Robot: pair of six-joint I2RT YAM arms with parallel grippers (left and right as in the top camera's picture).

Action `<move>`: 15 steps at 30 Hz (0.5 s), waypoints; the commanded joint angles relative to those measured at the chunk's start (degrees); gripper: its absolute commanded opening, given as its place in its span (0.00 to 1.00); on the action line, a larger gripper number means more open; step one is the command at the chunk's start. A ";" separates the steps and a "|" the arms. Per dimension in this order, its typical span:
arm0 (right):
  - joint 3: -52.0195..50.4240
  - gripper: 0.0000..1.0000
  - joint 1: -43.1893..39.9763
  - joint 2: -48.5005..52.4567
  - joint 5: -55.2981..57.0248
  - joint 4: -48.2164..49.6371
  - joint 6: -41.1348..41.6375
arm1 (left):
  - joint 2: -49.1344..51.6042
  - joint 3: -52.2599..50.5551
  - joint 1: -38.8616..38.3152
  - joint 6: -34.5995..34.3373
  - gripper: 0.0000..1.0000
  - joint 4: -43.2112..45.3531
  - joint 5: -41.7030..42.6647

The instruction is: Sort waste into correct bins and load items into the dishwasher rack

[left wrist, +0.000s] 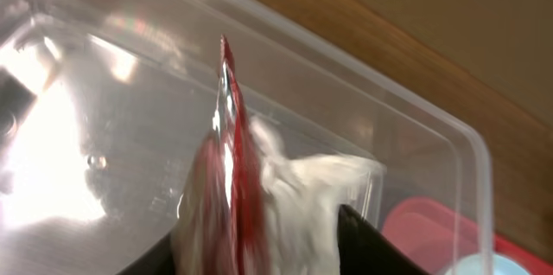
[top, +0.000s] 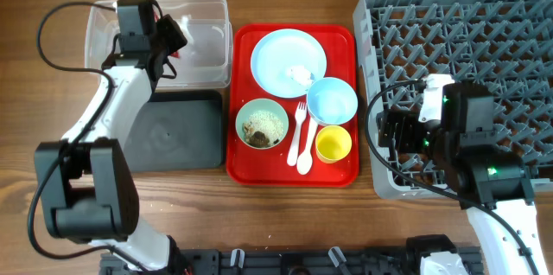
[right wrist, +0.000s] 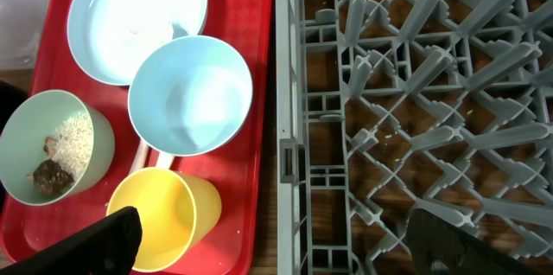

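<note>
left pincer | red wrapper held within | above clear tub

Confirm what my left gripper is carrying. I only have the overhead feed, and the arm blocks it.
Observer: The left gripper is pinching a crumpled red wrapper, with the clear tub right behind it.
Operator: Check for anything else in that grip.
Observer: A white piece sits against the wrapper. I cannot tell whether it is tissue or the wrapper's lining.
Operator: Report the right gripper.
Observer: The right gripper is open and empty, fingers wide apart, hovering over the line where the red tray meets the rack.
</note>
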 commanded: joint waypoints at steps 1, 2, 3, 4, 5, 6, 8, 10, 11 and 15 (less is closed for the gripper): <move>0.98 1.00 0.04 0.00 -0.04 -0.04 0.74 | 0.90 0.28 0.26 -6.21 0.68 1.84 0.02; 0.98 1.00 0.04 0.00 -0.02 -0.02 0.74 | 0.24 0.28 0.26 -5.86 0.72 2.38 0.22; 0.98 1.00 0.04 0.00 -0.02 0.00 0.74 | -0.63 0.28 0.24 -5.88 0.74 2.45 0.22; 0.98 1.00 0.04 0.00 -0.02 0.00 0.74 | -1.64 0.28 0.09 -5.90 0.78 2.43 0.24; 0.98 1.00 0.04 0.00 -0.02 0.00 0.74 | -3.06 0.28 -0.48 -5.86 0.83 2.43 0.68; 0.98 1.00 0.04 0.00 -0.02 0.00 0.72 | -4.63 0.28 -1.68 -5.42 0.91 2.45 1.09; 0.98 1.00 0.04 0.00 -0.02 0.04 0.74 | -6.10 0.28 -5.29 -3.63 1.00 2.84 3.28; 0.98 1.00 0.04 0.00 -0.02 0.07 0.74 | -5.88 0.26 -9.86 -0.70 1.00 2.95 6.51; 0.98 1.00 0.04 0.00 -0.04 0.07 0.74 | -5.51 0.26 -12.57 2.27 1.00 2.64 7.26; 0.98 1.00 0.04 0.00 -0.02 0.02 0.74 | -2.62 0.28 -22.99 22.08 1.00 2.67 7.76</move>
